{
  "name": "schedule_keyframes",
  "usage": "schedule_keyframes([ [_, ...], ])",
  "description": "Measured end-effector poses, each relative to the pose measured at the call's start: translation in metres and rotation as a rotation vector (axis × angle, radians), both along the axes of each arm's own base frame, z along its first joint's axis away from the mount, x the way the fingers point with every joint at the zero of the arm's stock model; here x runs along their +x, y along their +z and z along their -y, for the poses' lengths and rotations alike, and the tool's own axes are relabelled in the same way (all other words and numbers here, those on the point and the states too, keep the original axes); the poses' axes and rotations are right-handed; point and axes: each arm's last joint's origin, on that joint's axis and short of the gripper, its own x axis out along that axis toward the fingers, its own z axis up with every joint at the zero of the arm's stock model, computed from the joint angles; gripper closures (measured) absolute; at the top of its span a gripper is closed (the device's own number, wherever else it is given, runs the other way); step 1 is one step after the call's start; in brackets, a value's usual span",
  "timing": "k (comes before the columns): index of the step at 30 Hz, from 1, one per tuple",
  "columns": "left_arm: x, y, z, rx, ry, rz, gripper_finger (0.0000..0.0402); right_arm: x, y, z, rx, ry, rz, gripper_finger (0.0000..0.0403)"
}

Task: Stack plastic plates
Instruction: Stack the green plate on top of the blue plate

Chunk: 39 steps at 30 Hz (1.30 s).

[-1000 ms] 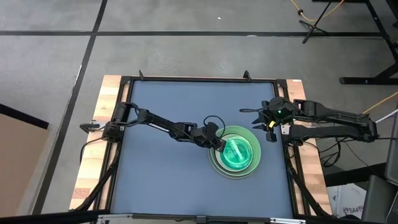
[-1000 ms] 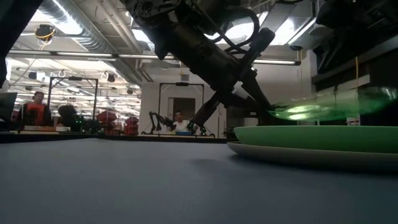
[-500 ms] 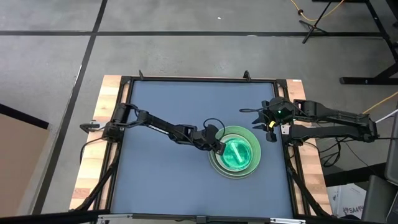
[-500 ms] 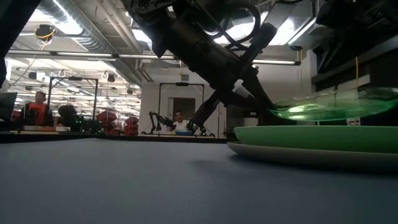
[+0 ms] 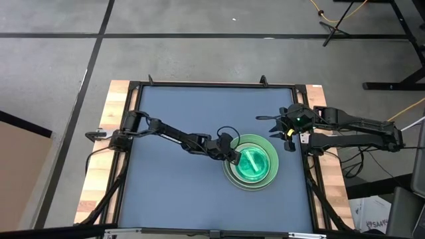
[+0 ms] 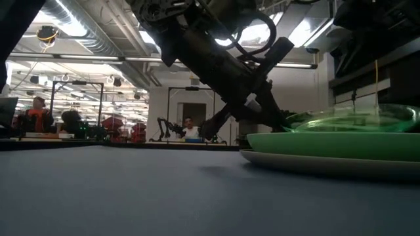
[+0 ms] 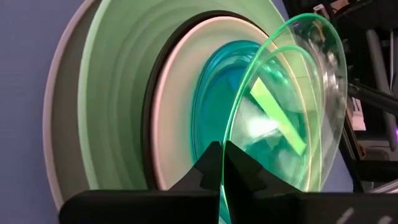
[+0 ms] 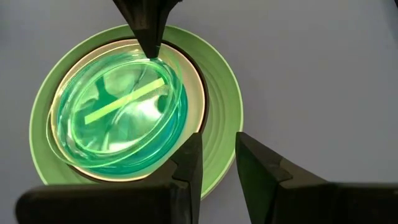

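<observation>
The plates form one stack right of the table's middle: a large grey plate at the bottom, a light green one on it, then black, white and translucent blue plates. My left gripper is at the stack's left edge, shut on a small translucent green plate that hovers just over the blue ones. My right gripper waits near the table's right edge, open and holding nothing. My left gripper pinches the green plate's rim at its left side between its two fingertips. The fingers come slanting down from the table's left. The plate sits tilted, its far side a little higher; whether its underside touches the stack I cannot tell.
The blue table mat lies bare left of and in front of the stack. A black frame runs around the table. In the low view, people sit far back in the room.
My left gripper has moved down over the stack with the green plate still in its hold. The plate, which hung well above the light green plate's rim, now sits just over the stack and lies flatter.
</observation>
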Motion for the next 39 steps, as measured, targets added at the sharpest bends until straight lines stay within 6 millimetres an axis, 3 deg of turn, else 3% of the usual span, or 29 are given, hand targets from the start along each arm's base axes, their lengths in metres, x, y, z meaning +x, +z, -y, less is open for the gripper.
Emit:
schedule_keyframes([
  [15,-0.0001,-0.0001,-0.0002,0.004,0.006,-0.002,0.04,0.0,0.0,0.0,0.0,0.0,0.0,0.0316],
  [28,-0.0003,-0.0003,-0.001,0.021,0.027,-0.003,0.0333,0.0,0.0,0.0,0.0,0.0,-0.001,0.0316],
  [39,-0.0002,-0.0002,-0.0008,0.037,0.006,-0.005,0.0325,-0.0014,-0.0012,-0.0003,0.004,0.0,-0.019,0.0316],
])
